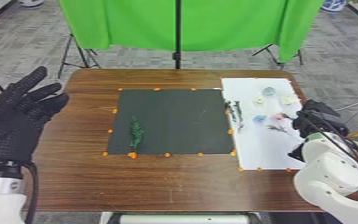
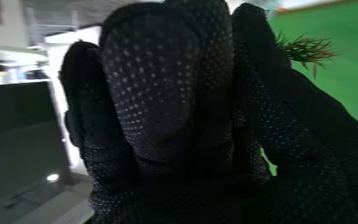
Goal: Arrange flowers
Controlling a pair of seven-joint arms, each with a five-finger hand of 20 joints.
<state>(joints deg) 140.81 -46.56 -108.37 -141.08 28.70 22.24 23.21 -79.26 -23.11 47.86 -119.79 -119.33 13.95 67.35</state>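
Head view had the left hand [image 1: 12,118] hanging loose, open; wrist cam caught the right hand [image 1: 318,116] pinching a sprig [image 2: 306,49].

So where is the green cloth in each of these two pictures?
Head view: the green cloth hangs along the top, beyond the table.
Right wrist view: it is the backdrop behind a spiky tuft of plant.
Shared landmark: the robot's black-gloved right hand.

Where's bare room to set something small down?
Bare: the dark mat right of the green sprig, the table between mat and near edge, and the near end of the white board. Crowded: the board's middle and far end, with flowers, and its right edge, by the right hand.
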